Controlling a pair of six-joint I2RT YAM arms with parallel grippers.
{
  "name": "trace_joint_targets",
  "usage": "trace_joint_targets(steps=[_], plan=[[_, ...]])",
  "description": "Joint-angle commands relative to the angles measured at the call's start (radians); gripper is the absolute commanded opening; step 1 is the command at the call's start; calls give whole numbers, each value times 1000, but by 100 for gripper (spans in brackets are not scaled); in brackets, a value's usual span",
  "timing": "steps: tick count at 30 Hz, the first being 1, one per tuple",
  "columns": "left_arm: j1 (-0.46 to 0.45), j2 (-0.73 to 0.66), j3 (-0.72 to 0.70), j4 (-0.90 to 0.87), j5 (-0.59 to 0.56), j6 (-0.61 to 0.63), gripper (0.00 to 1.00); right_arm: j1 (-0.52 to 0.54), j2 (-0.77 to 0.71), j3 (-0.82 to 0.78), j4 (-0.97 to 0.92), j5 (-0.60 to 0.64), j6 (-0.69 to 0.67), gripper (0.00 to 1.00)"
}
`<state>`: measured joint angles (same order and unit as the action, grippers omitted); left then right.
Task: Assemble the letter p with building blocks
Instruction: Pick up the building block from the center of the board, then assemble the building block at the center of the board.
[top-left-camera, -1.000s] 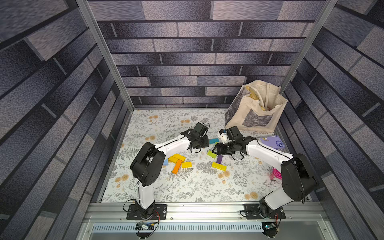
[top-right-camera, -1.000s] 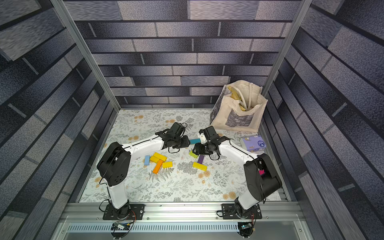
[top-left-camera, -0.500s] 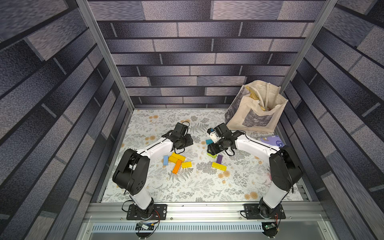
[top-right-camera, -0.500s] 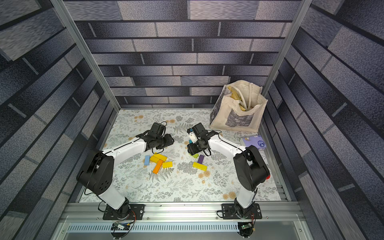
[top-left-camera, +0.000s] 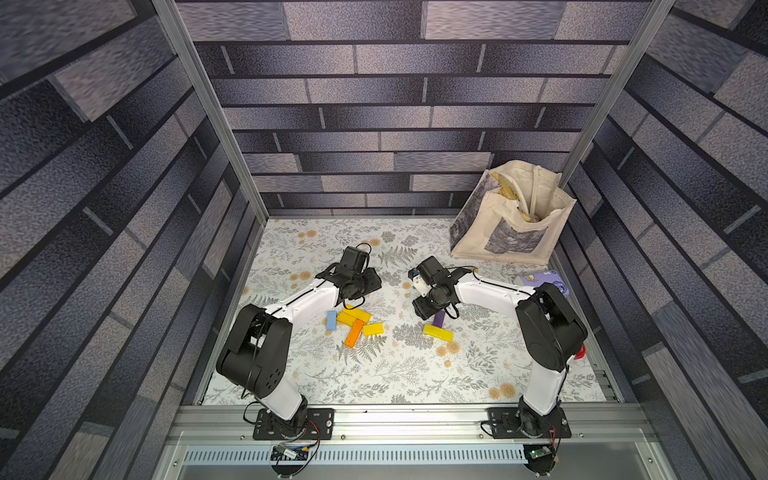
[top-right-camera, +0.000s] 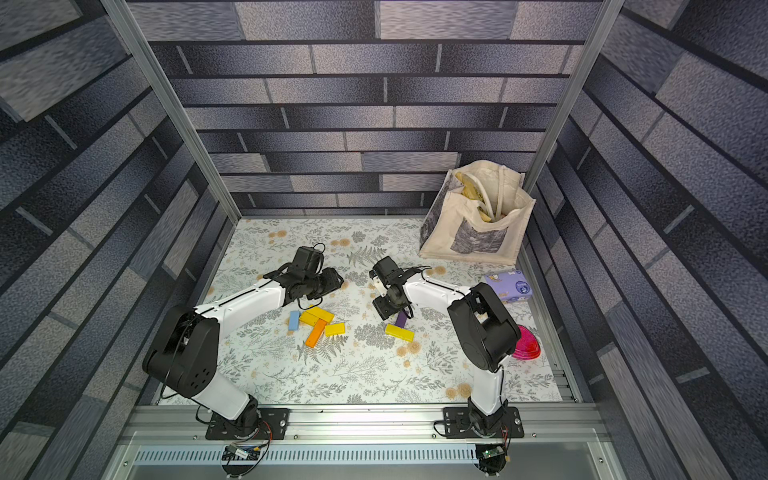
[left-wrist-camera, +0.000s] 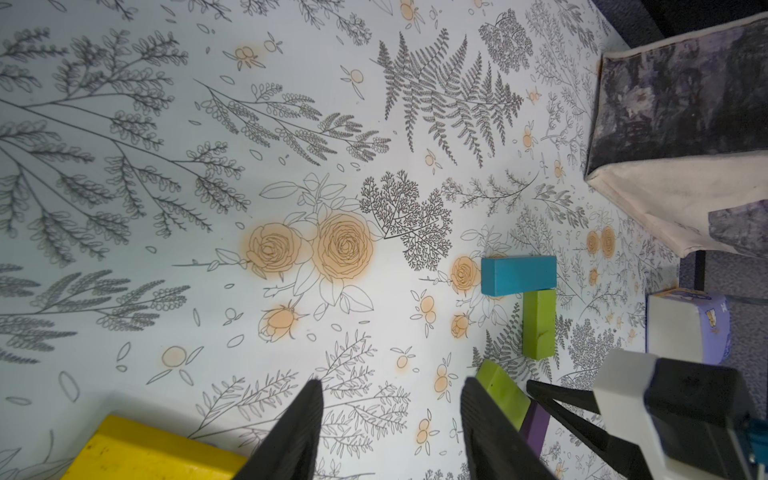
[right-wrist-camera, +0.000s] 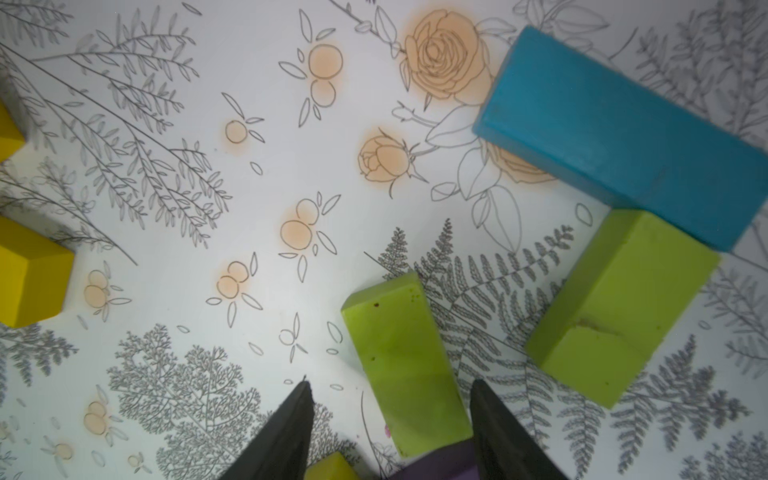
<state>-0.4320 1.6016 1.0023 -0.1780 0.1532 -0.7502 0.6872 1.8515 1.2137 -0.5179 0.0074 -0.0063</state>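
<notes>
While spread, right gripper (right-wrist-camera: 391, 384) straddles nearer lime green block (right-wrist-camera: 395, 332), lengthwise along fingers (right-wrist-camera: 286, 428), seemingly untouched | left gripper (left-wrist-camera: 391, 382) spread, empty.

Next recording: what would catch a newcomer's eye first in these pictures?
The left arm and right arm, white and black, bend toward each other over a flower-printed table. Bright yellow, orange and blue blocks cluster beside the left arm. A cream canvas bag slumps in the far right corner.

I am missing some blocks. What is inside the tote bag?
At the mouth of the tote bag, only tan flat items and its handles show; deeper down is covered.
</notes>
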Motion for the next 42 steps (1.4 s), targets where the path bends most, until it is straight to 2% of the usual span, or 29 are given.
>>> trace_joint_targets(steps=[1,7,9,13,14,17,23,27,42], plan=[[-1,-26,-24,11,12,-19,56,12,34,13,2,51,-7,62],[-1,-20,-22,12,11,-18,56,33,85,47,-26,68,-40,59],[-1,-17,-19,13,9,-15,56,38,94,47,-33,66,-43,51],[-2,-11,-10,12,14,-13,56,41,78,50,-25,68,-7,24],[-4,-10,-6,12,15,-13,56,39,69,58,-21,65,10,20],[-10,-7,5,14,16,-12,56,40,41,110,-34,61,98,16],[-22,11,29,14,29,-5,56,39,27,202,-160,153,371,15],[-30,22,39,15,38,-1,56,39,52,193,-157,146,466,17],[-63,35,47,14,36,-7,56,31,165,211,-116,166,496,17]])
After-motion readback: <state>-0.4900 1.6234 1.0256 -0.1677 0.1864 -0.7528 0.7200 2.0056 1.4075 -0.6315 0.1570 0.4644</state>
